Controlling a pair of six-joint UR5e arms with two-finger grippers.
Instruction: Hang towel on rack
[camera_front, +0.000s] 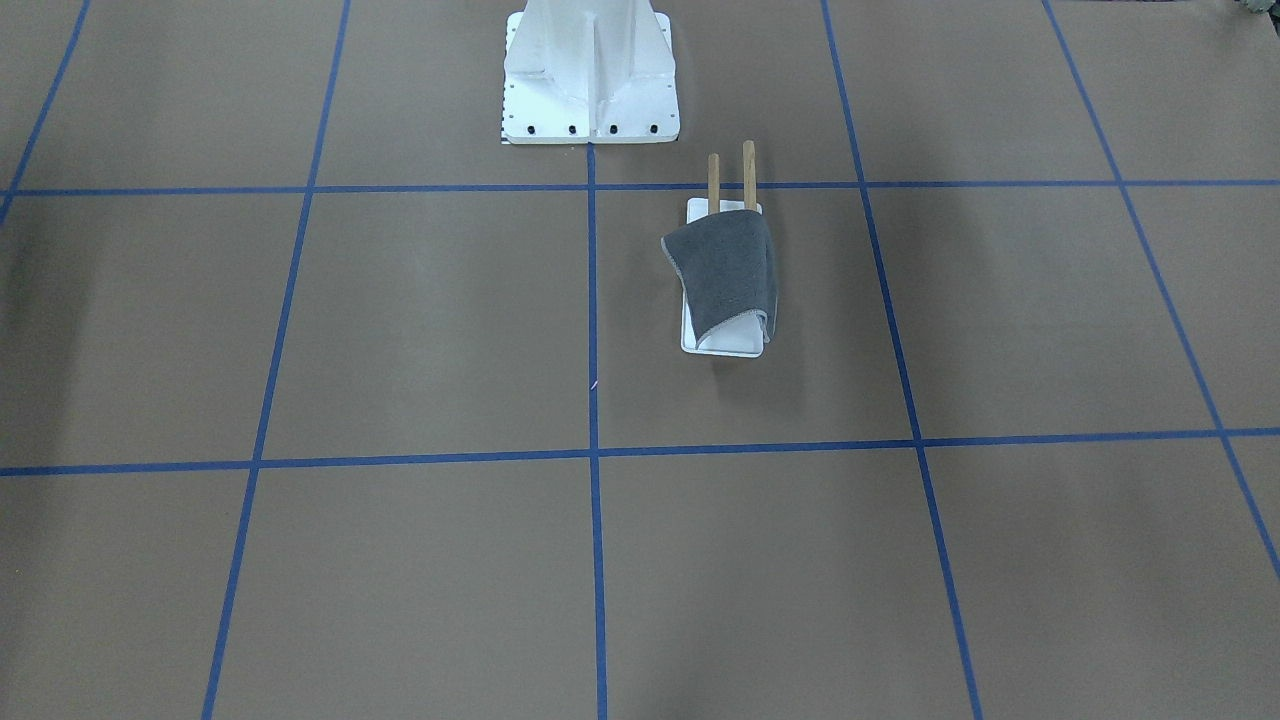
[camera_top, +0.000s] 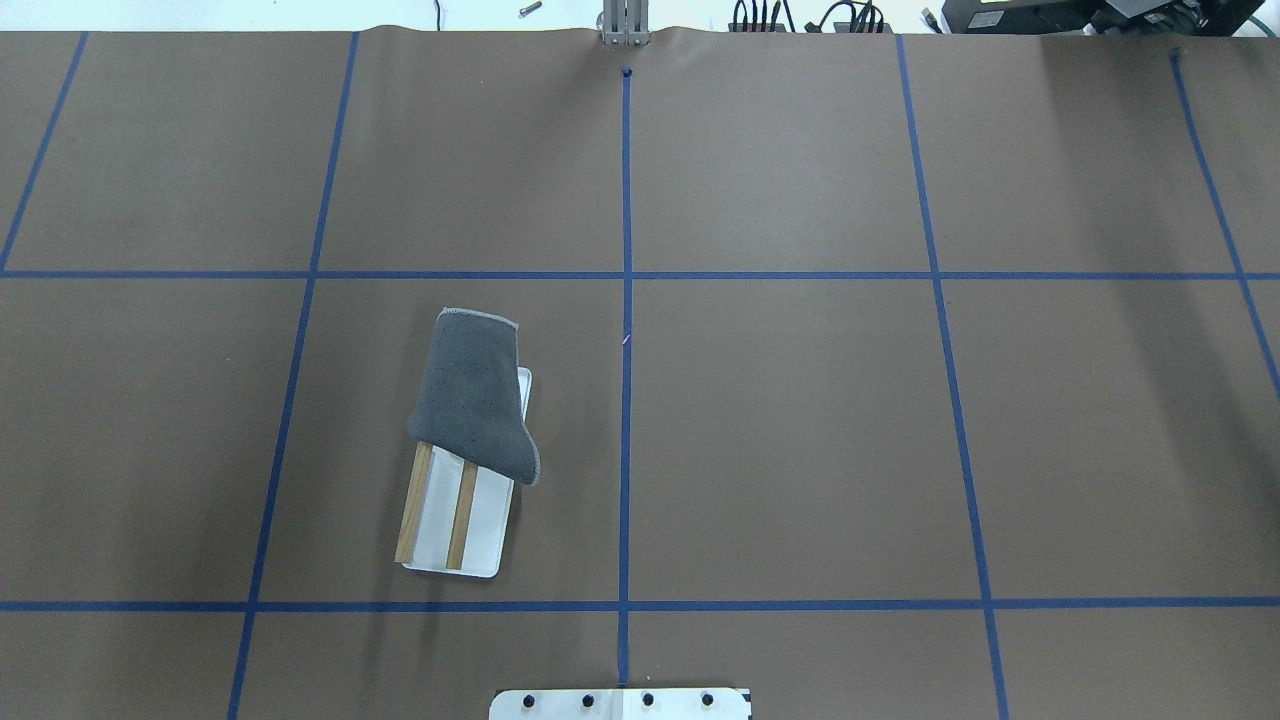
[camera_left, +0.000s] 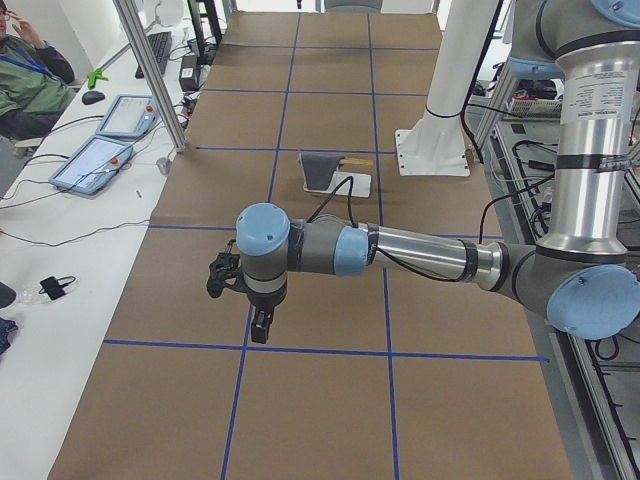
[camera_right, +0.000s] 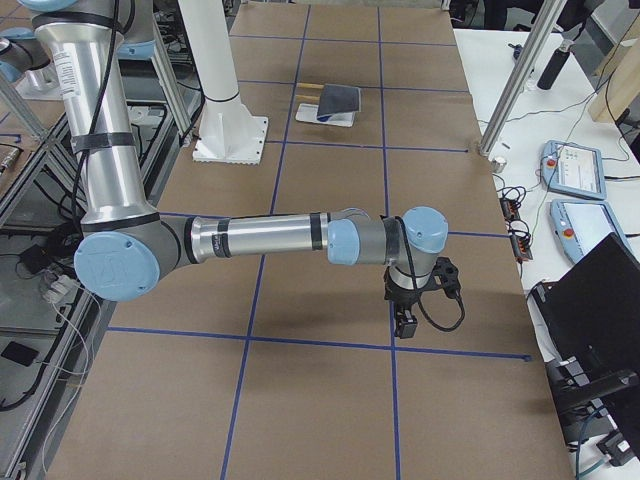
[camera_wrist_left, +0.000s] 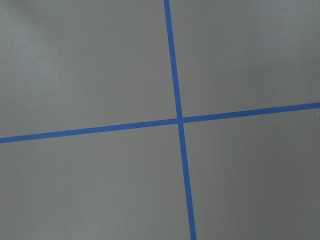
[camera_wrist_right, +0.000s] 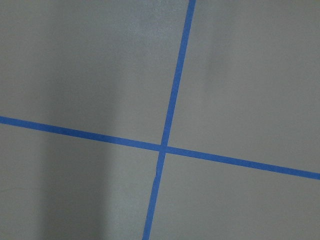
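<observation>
The dark grey towel (camera_top: 475, 395) hangs draped over the two brown rods (camera_top: 413, 505) of the rack, covering the rack's half farther from the robot. The rack's white base (camera_top: 490, 520) lies on the table's left half. Towel (camera_front: 722, 275) and rack base (camera_front: 725, 345) also show in the front view. My left gripper (camera_left: 260, 327) hangs over the table's left end, far from the rack; I cannot tell if it is open. My right gripper (camera_right: 405, 323) hangs over the right end; I cannot tell its state. Both wrist views show only table and tape.
The white bolted robot pedestal (camera_front: 590, 70) stands just behind the rack. Blue tape lines (camera_top: 626, 300) grid the brown table. Control tablets (camera_left: 95, 160) and cables lie on a side bench with a seated person (camera_left: 25, 80) beyond the far edge.
</observation>
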